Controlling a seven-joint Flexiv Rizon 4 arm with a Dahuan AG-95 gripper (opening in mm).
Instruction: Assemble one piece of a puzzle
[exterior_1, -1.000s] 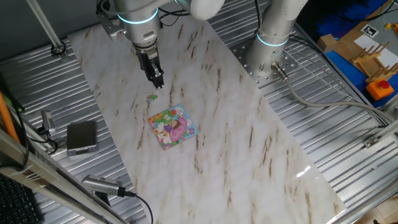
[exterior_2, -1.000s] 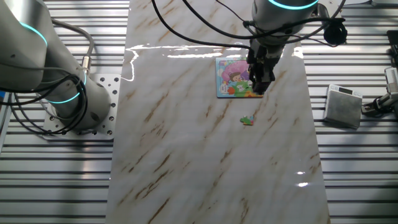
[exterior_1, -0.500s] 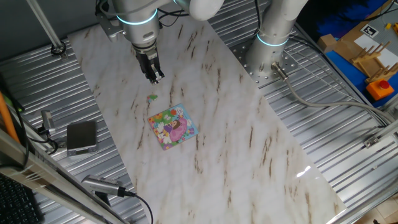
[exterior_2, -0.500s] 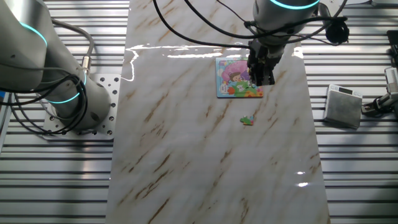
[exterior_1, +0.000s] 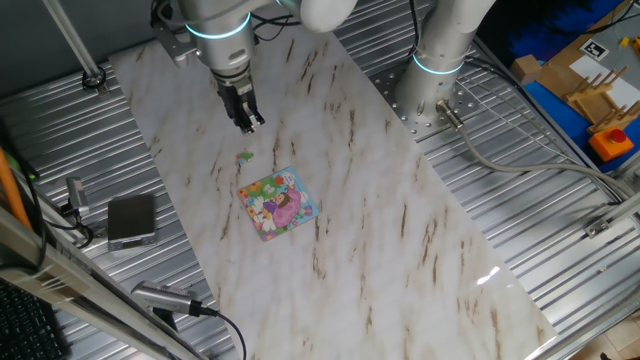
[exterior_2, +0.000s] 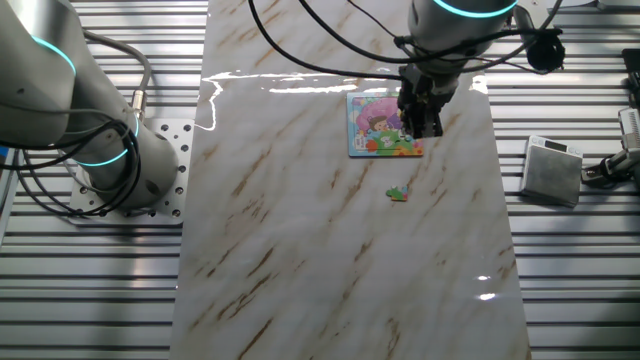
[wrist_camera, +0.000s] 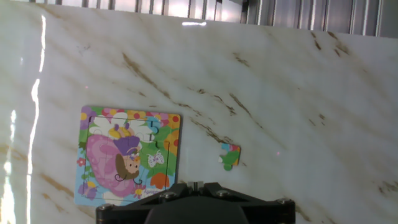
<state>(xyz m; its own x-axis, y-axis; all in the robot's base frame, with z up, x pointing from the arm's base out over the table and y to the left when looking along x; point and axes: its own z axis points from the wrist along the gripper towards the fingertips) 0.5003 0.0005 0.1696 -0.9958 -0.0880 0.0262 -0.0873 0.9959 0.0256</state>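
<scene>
The piece (exterior_1: 245, 156) is a tiny green jigsaw bit lying flat on the marble table, apart from the puzzle (exterior_1: 279, 203), a small square cartoon board. The other fixed view shows the piece (exterior_2: 399, 193) a short way in front of the puzzle (exterior_2: 380, 124). My gripper (exterior_1: 250, 122) hangs above the table just beyond the piece, and in the other fixed view the gripper (exterior_2: 425, 125) overlaps the puzzle's right edge. In the hand view the piece (wrist_camera: 229, 155) lies right of the puzzle (wrist_camera: 127, 155), and the gripper (wrist_camera: 196, 185) is shut with nothing in it.
A grey box (exterior_1: 132, 220) sits on the ribbed metal surface beside the marble slab, seen too in the other fixed view as the grey box (exterior_2: 552, 170). A second robot arm's base (exterior_1: 440, 60) stands at the slab's far side. Cables trail nearby.
The gripper has lifted a little and drawn away from the piece. The piece and the puzzle have stayed where they were.
</scene>
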